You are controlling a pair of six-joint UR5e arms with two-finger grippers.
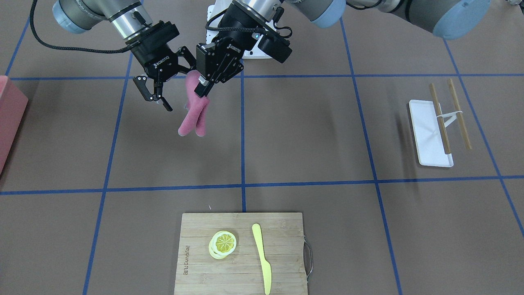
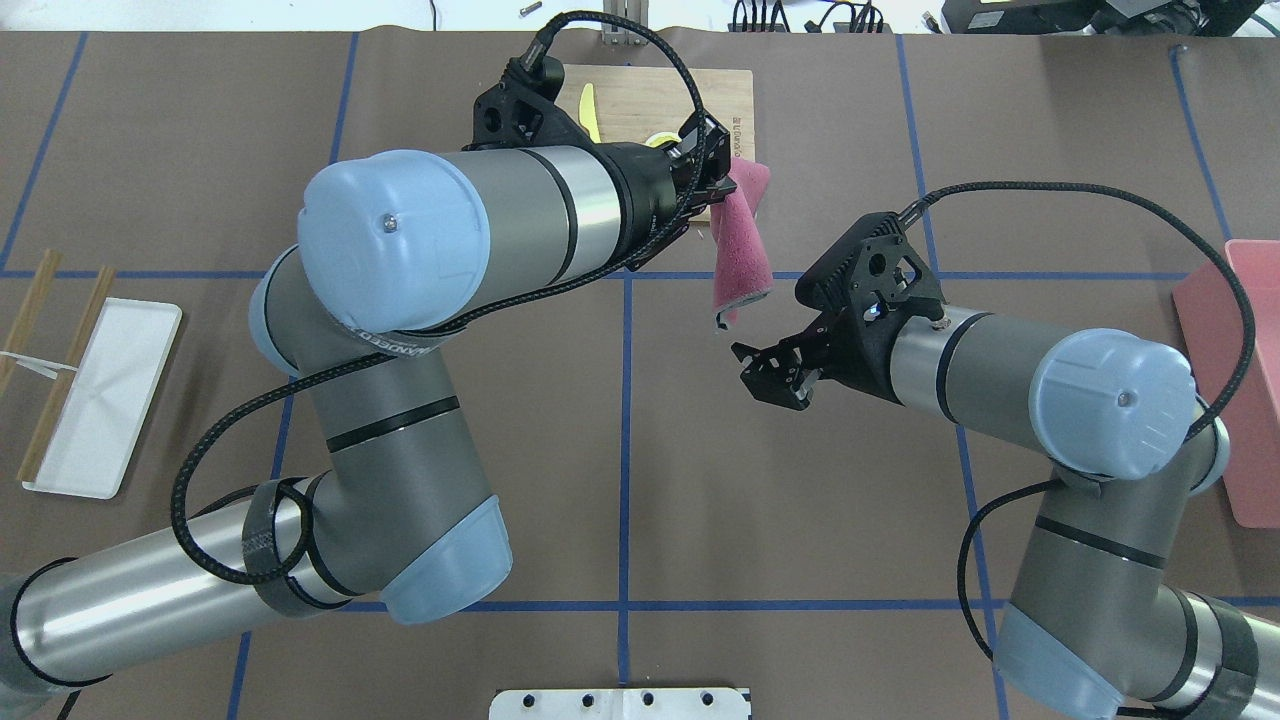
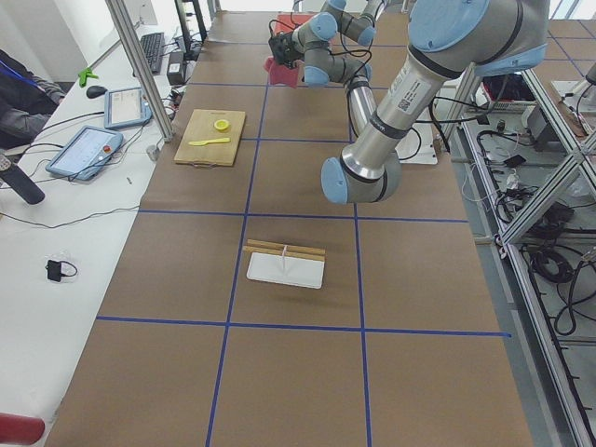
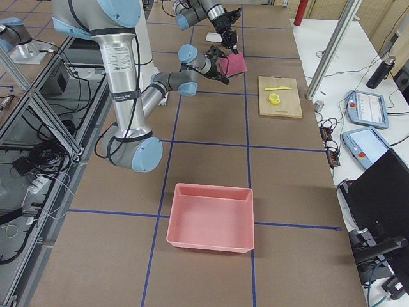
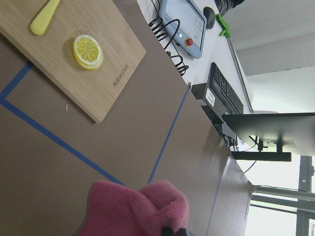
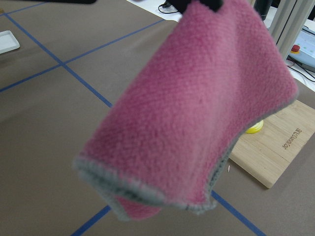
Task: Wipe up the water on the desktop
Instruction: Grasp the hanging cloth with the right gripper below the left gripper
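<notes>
The desktop point(image 1: 311, 135) is a brown surface crossed by blue tape lines. I see no water on it. My left gripper point(image 1: 203, 92) is shut on the top of a pink cloth point(image 1: 194, 116), which hangs folded above the desktop. In the overhead view the left gripper point(image 2: 722, 190) holds the cloth point(image 2: 742, 250) near the board's edge. My right gripper point(image 1: 159, 98) is open and empty, close beside the cloth without touching it; overhead, it point(image 2: 770, 380) sits just below the cloth's lower end. The cloth fills the right wrist view point(image 6: 197, 113).
A bamboo cutting board point(image 1: 282, 246) with a lemon slice point(image 1: 223, 243) and a yellow knife point(image 1: 262, 258) lies at the table's far side. A white tray with chopsticks point(image 1: 430, 135) lies on my left. A pink bin point(image 4: 211, 217) stands on my right.
</notes>
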